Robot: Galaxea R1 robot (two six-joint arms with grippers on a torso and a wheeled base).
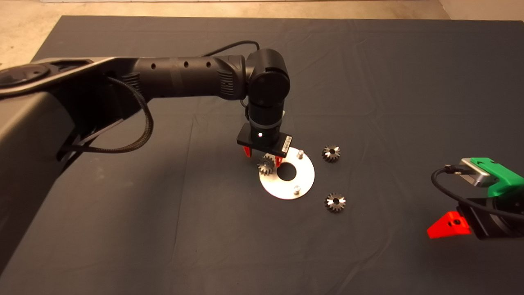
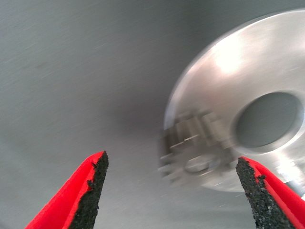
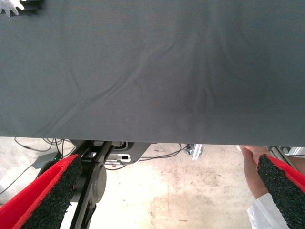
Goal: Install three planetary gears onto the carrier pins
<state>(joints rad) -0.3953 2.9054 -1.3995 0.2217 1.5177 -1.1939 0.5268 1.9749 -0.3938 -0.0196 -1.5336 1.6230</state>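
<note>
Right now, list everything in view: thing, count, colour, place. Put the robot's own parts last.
Planetary gears: three, dark steel with shiny teeth. One on the disc's left edge under the left gripper; two on the mat right of the disc, one farther, one nearer.
Disc: one, silver, round with a centre hole, mid-mat.
Carrier pins: two visible, silver, upright on the disc, far and near; a third is not visible.
Mat: one, dark, covering the table.
Person's hand: one, beyond the mat's edge in the right wrist view.
Left gripper: fingers open, above the disc's left edge.
Right gripper: open, parked at the lower right edge.
</note>
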